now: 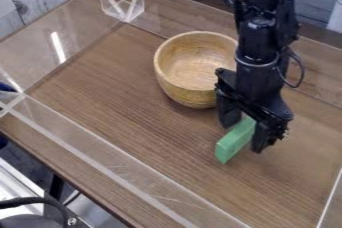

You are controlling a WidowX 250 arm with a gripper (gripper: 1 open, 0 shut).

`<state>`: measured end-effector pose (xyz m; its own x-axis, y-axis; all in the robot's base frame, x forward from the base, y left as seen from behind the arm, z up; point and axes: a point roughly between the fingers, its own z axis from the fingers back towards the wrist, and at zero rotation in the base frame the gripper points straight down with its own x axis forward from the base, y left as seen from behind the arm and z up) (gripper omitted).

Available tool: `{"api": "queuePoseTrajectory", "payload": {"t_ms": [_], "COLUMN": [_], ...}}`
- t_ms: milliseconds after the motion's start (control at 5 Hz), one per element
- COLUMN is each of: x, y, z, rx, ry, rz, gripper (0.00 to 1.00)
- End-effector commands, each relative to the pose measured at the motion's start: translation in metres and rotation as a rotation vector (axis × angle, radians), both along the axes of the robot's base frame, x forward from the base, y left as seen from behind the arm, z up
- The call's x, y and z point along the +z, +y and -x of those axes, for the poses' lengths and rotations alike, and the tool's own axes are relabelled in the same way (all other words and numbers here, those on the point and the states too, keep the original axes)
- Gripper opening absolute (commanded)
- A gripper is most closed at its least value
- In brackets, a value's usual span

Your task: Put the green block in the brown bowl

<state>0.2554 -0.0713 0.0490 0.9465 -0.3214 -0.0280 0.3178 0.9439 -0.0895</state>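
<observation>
Tool [251, 122] open over green block [235, 140]; wooden bowl [195, 68] just beside (tight quarters).

On the wooden tabletop [114, 104] we see a clear, angular frame [122, 4] (see-through, we'd say) near the far edge, well apart from a black cable [34, 201] at the lower left.

1. Scene bright and evenly lit, daylight-like, source out of frame.
2. Pale glare on the worktop [120, 122], strongest toward the left of the view.
3. Shading inside the bowl [195, 60], lighter on part of its inner wall.
4. Black arm [262, 42] very dark, detail mostly lost.
5. Low resolution, soft edges all over; fine detail too small to read.
</observation>
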Motion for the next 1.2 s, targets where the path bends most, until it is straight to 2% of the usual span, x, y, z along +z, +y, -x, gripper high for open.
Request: {"api": "queuePoseTrajectory", "payload": {"t_ms": [0,400,600,800,1000], "x": [0.022,0.009,0.008,0.018,0.021], "y": [0.0,0.001,0.001,0.0,-0.001], "z": [-0.007,-0.01,-0.011,-0.014,-0.015], "rx": [0.006,0.009,0.012,0.011,0.009], "ry": [-0.081,-0.059,-0.061,-0.082,-0.094], "rz": [0.018,0.014,0.013,0.018,0.022], "gripper": [1.0,1.0,0.0,0.0,0.0]}}
